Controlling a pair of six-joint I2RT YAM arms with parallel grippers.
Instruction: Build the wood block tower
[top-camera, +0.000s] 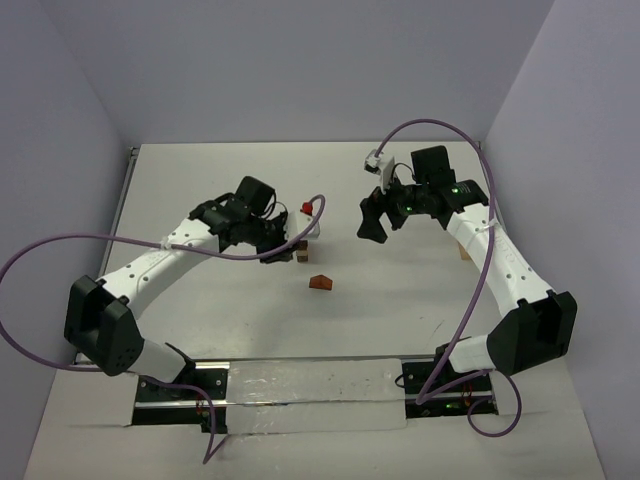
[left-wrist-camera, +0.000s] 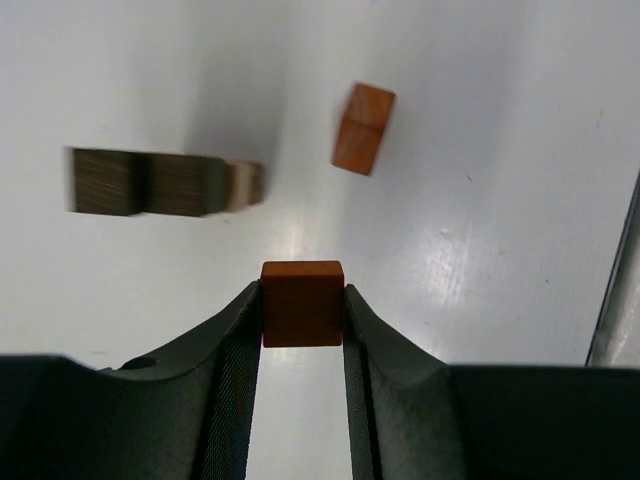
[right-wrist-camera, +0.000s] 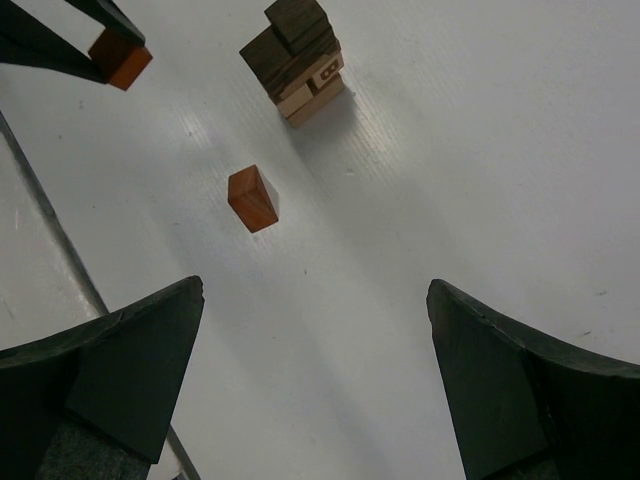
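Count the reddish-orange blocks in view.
2. One reddish-orange block is clamped in the left gripper; the other block lies loose on the table, apart from the wood block tower. More may be hidden by the arms.

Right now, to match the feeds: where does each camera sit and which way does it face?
Top external: above and behind the bases, looking down on the table; the left arm and right arm show.
Left wrist: arm-mounted, facing down past the left gripper, shut on a red-brown block.
Right wrist: likewise, facing down past the open right gripper.
Shared: all see the wood block tower and the loose block.
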